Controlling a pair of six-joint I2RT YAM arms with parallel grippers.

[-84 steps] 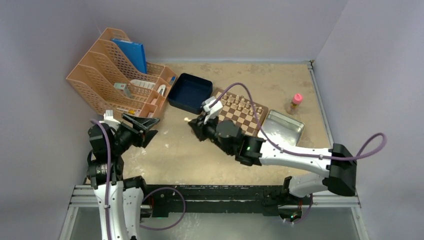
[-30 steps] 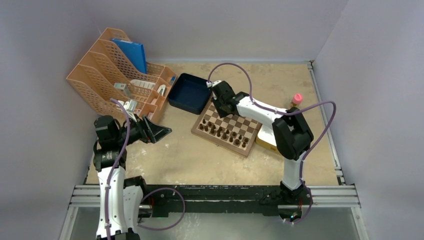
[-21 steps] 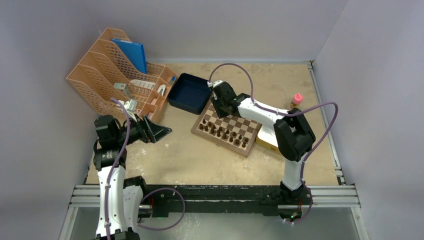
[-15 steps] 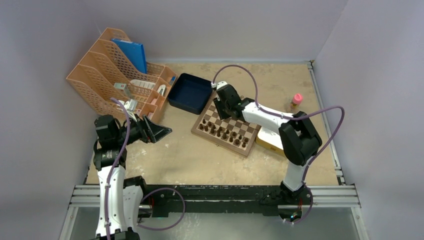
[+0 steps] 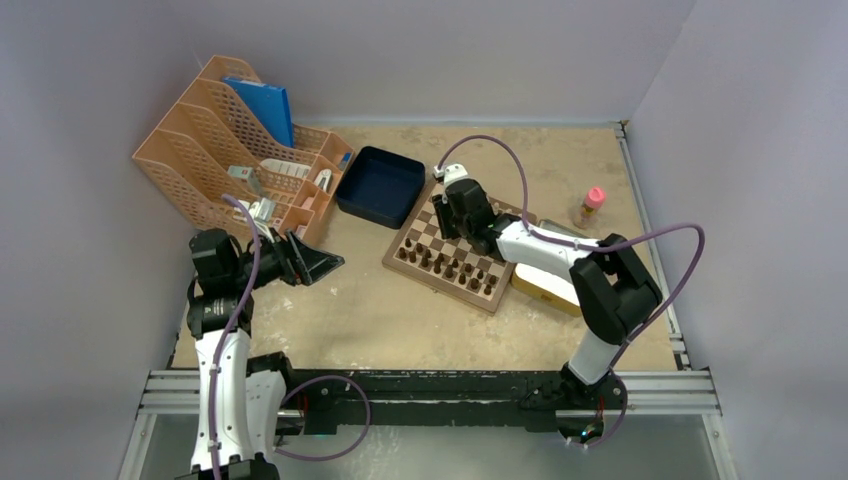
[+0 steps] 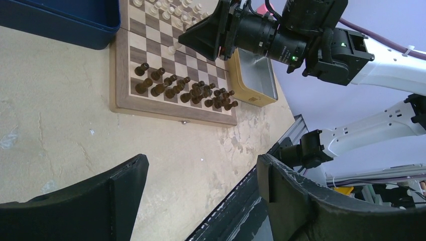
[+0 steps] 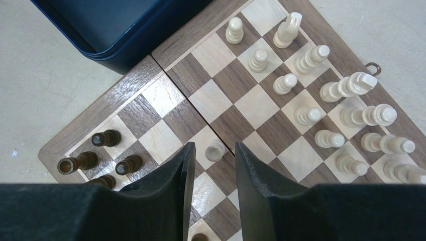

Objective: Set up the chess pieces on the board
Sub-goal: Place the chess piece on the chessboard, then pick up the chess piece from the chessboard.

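Right gripper (image 7: pixel 214 161) narrowly parted above a lone beige pawn (image 7: pixel 216 150) on the chessboard (image 7: pixel 125 95); left gripper (image 6: pixel 201 173) spread wide, well left.

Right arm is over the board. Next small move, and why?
Probably close the right gripper on the lone light pawn: it stands mid-board in the gap between the open fingers, apart from the other light pieces lined up along the edge of the board. Finger height isn't clear, so lowering may come first.
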